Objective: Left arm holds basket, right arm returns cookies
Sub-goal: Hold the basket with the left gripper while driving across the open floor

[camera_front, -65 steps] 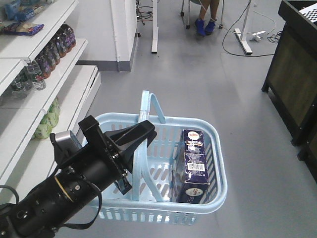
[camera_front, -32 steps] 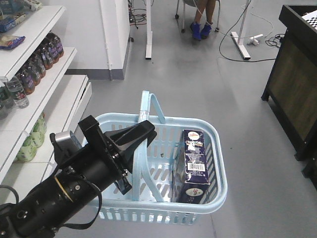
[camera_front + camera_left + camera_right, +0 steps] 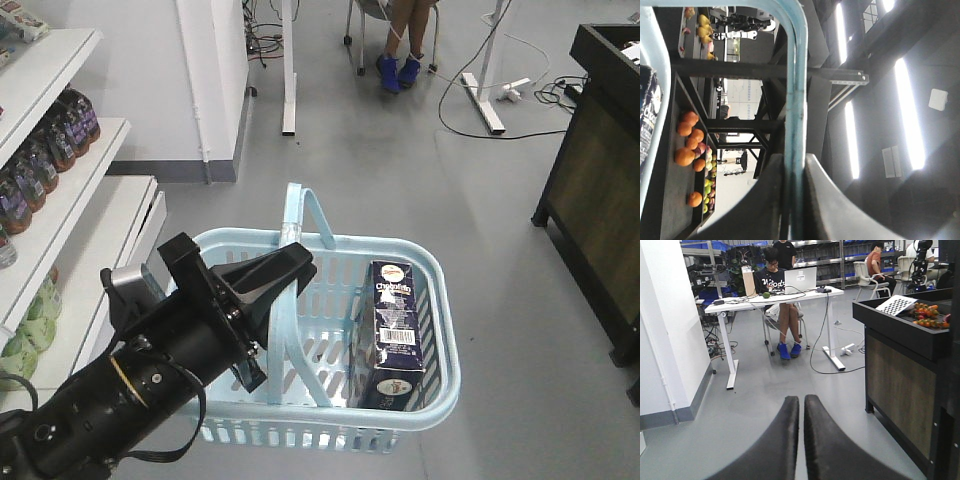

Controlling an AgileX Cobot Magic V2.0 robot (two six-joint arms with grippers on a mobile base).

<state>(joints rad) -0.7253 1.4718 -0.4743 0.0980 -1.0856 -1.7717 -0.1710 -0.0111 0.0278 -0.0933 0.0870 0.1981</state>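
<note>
Black right gripper [image 3: 801, 400] pressed together, wrist cam only

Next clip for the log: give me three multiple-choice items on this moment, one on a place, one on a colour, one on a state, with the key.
1. Where is the cookie box?
A. On a shelf
B. Standing in the basket
C. On the floor

2. What colour is the basket?
A. Light blue
B. Red
C. Green

3. What state is the left pincer in?
A. Open, holding nothing
B. Shut on the cookie box
C. Shut on a basket handle

Key:
1 B, the box stands upright inside the basket's rim.
2 A, the rim and slotted sides are pale blue.
3 C, the left wrist view shows the handle clamped between the fingers.
</note>
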